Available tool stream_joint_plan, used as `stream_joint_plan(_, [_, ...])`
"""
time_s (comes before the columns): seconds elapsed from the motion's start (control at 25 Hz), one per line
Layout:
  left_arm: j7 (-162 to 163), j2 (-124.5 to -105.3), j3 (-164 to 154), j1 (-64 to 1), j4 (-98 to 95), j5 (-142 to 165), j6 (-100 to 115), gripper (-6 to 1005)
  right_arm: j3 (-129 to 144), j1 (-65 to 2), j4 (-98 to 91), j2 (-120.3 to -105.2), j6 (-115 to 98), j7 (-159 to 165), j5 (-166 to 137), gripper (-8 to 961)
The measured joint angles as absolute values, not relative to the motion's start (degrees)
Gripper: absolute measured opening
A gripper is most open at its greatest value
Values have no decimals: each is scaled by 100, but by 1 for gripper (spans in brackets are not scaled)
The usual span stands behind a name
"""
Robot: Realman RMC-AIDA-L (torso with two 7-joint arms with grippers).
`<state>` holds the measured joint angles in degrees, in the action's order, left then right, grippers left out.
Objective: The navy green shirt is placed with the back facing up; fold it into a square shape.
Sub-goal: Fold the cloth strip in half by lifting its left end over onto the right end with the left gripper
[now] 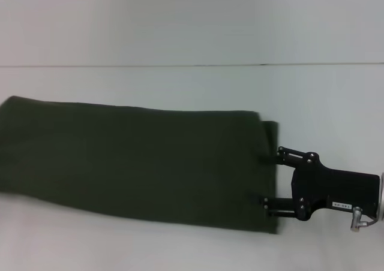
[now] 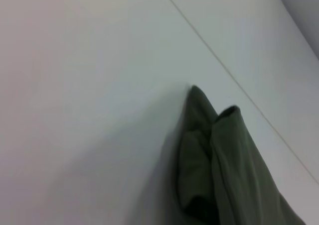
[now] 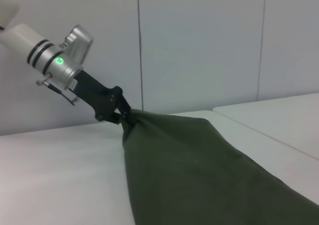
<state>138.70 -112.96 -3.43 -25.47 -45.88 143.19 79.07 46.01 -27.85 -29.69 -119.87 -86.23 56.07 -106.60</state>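
Nearest the head camera, low on the right, sits the black right gripper (image 1: 264,180); its two thin fingers (image 1: 273,160) are spread wide and reach to the right end of the big dark olive-green cotton shirt (image 1: 138,163); they touch or just slip over that edge, but I cannot tell if any cloth is held between them yet.

That shirt lies on the white table (image 1: 192,85) as a long flat band, running from the far left side across to the right gripper; no sleeves stick out, so I think the sides are already folded in; the band is still long, not square, so it still needs folding end to end.

Seen from the right wrist, the left gripper (image 3: 121,117) is at the far end of the shirt (image 3: 199,170); it has that end pinched tight and lifted up off the table, so the cloth hangs down from it like a tent; the left wrist view shows the bunched, layered end of the shirt (image 2: 219,155) close up over the table.
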Motion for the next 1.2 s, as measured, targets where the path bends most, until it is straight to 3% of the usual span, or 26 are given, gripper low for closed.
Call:
stream_joint_plan(0.56, [13818,-11270,-252,-2871,-4386,13311,8787,50,4597,-2788,-2930,-11987,-8338,5631,-10661,866])
stream_joint_plan(0.8, [13822,-11419,-634,-3333,-4145,12495,9329,50,4555,-2739,-2897,-11988,-8245,5634,-10661,865])
stream_joint_plan(0.84, [13727,-11585,-1099,-3648,-3888,12183,9233,50,4534,-2730,-2895,-11988,-8244,5634,-10661,865])
stream_joint_plan(0.96, [13547,-11782,-1475,-3946,-3605,12018,9043,50,4448,-2668,-2892,-11987,-8263,5634,-10661,865])
stream_joint_plan(1.16, [13037,-12353,-2211,-4434,-3053,11970,8519,50,4387,-2472,-2951,-11958,-8362,5634,-10661,865])
stream_joint_plan(1.2, [12961,-12386,-2406,-4483,-2849,11961,8392,50,4382,-2441,-2964,-11947,-8391,5640,-10661,865])
